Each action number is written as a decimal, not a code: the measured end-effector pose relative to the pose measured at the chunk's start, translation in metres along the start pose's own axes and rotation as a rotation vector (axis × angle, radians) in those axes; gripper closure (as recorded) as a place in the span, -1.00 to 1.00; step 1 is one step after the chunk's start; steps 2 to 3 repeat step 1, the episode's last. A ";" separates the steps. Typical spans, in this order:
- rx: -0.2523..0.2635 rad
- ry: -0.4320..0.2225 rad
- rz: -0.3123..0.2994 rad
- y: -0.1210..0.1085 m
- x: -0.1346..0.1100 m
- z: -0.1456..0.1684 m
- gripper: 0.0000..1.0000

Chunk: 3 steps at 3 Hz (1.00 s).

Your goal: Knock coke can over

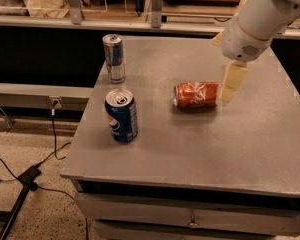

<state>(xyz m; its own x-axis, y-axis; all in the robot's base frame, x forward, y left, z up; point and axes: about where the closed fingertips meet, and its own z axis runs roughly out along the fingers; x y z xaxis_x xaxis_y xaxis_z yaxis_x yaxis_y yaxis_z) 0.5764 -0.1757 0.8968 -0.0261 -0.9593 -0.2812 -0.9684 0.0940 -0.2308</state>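
Observation:
The coke can [196, 95], red-orange with white lettering, lies on its side on the grey table [205, 149], its silver top facing left. My gripper [231, 86] hangs from the white arm just right of the can's base end, its cream fingers pointing down close to the can and above the table.
A blue Pepsi can [121, 115] stands upright at the table's front left. A slimmer blue-and-silver can [114, 57] stands upright behind it near the left edge. A shelf edge runs behind the table. Cables and a stand lie on the floor at left.

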 end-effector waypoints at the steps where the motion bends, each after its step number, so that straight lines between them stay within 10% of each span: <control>1: 0.016 -0.057 0.055 -0.010 0.015 -0.025 -1.00; 3: 0.016 -0.057 0.055 -0.010 0.015 -0.025 -1.00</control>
